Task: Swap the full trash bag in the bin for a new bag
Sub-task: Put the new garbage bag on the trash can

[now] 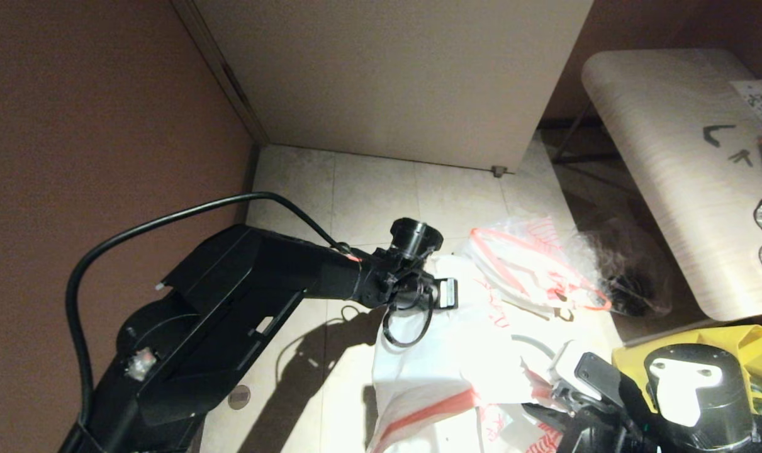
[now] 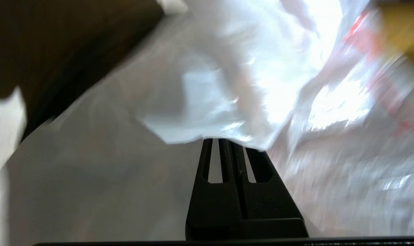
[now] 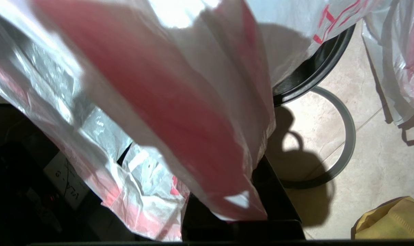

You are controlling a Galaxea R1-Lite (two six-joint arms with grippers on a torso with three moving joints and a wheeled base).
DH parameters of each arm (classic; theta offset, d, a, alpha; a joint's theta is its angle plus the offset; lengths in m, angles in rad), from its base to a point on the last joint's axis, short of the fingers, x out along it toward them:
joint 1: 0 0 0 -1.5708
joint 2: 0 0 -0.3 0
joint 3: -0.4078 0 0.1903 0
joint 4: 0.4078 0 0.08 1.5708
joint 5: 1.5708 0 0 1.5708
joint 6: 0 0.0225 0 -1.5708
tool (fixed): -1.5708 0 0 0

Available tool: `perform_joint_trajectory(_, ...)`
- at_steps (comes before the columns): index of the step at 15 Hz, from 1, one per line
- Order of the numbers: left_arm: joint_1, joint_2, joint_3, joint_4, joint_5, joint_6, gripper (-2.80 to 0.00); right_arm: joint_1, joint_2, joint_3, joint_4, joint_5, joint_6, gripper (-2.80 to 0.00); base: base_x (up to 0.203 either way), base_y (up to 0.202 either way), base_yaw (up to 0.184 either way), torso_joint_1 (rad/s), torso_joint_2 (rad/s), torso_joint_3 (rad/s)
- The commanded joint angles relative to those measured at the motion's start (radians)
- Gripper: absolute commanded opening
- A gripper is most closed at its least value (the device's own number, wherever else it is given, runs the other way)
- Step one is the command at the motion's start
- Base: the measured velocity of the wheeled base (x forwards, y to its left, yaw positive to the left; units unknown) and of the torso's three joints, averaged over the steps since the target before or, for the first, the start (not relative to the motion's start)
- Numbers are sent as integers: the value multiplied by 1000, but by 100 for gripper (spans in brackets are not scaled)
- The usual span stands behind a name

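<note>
The new bag (image 1: pixel 443 358), limp white plastic with a red edge strip, is stretched between my two grippers over the bin. My left gripper (image 1: pixel 445 293) is shut on the bag's far edge; in the left wrist view its fingers (image 2: pixel 227 160) are pressed together with their tips under a fold of the bag (image 2: pixel 220 85). My right gripper (image 3: pixel 232 160) is shut on the near edge, under the red strip (image 3: pixel 179 112). Only part of the bin's black rim (image 3: pixel 316 68) shows. Its grey hoop (image 3: pixel 348 136) lies on the floor beside it. The full trash bag (image 1: pixel 532 264), with red drawstring loops, lies beyond.
A clear crinkly bag with dark contents (image 1: pixel 629 283) lies right of the full bag. A yellow bag (image 1: pixel 755 349) sits at the near right under a pale table (image 1: pixel 670 157). A brown wall (image 1: pixel 72 126) and a cabinet front (image 1: pixel 387 75) bound the tiled floor (image 1: pixel 381 195).
</note>
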Motion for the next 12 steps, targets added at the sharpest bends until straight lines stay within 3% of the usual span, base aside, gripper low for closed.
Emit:
perform_joint_trajectory(1, -3, -72, 145, -4, -8, 20, -280, -5, -28, -1, -3, 1, 0, -280, 0, 0, 0, 0, 0, 0)
perform_joint_trajectory(3, -29, -142, 306, -65, -25, 54, -280, -23, -24, -10, -5, 11, 6, -280, 0, 0, 0, 0, 0, 0)
perform_joint_trajectory(5, -46, -110, 333, -105, -13, 96, -280, -37, -7, -34, -5, 34, 59, -280, 0, 0, 0, 0, 0, 0)
perform_joint_trajectory(7, -44, -34, 267, -102, -2, 109, -280, -70, 42, -95, -5, 84, 126, -280, 0, 0, 0, 0, 0, 0)
perform_joint_trajectory(12, -34, 126, 69, -41, 77, 185, -280, -142, 148, -200, -6, 176, 187, -280, 0, 0, 0, 0, 0, 0)
